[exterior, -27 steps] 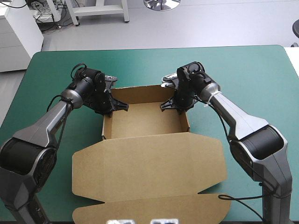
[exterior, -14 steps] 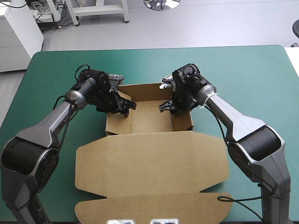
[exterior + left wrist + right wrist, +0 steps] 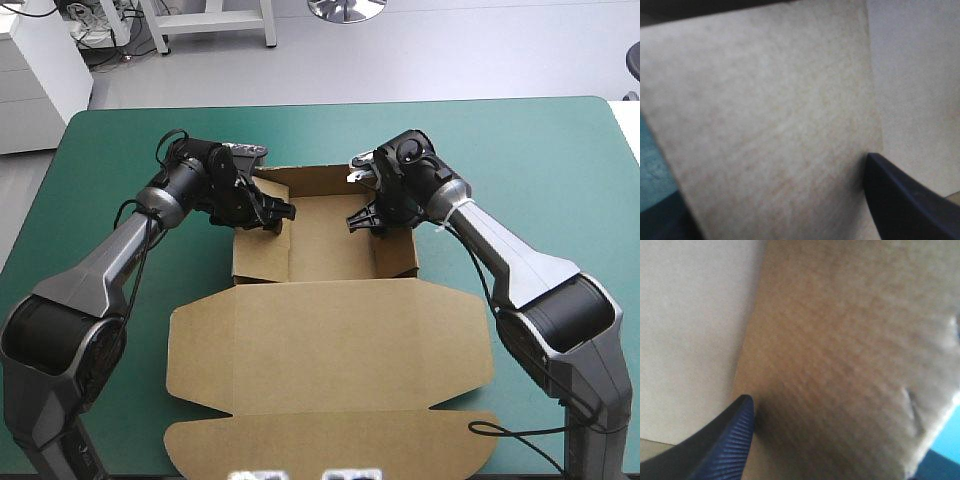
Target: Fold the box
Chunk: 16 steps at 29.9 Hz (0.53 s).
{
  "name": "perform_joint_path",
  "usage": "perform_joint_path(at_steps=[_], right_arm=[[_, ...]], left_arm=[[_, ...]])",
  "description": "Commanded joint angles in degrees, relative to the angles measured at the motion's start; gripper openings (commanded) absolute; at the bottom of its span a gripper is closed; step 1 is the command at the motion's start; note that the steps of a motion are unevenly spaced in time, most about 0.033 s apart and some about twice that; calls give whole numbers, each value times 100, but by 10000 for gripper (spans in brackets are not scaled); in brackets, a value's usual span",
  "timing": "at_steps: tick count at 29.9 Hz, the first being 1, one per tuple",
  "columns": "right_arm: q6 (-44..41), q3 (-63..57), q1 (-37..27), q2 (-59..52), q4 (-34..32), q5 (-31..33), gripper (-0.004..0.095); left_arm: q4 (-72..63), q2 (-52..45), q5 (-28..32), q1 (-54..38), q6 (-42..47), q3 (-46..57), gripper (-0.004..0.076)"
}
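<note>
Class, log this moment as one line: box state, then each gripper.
box: open tray, lid flat | left gripper: open, at left side wall | right gripper: open, at right side wall

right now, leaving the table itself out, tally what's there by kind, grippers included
brown box: 1
black grippers: 2 (left gripper, right gripper)
total: 3
</note>
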<state>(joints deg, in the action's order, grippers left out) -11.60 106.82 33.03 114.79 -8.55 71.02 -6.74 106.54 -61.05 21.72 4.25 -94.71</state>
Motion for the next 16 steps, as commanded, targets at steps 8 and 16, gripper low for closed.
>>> perform_joint_path(at_steps=[8,16], right_arm=[[23,148,-304,-389,-16,13,530],[50,229,-637,-389,461,-442,530]], left_arm=[[530,-302,284,47,259,-369,518],[506,-302,740,47,259,-369,517]])
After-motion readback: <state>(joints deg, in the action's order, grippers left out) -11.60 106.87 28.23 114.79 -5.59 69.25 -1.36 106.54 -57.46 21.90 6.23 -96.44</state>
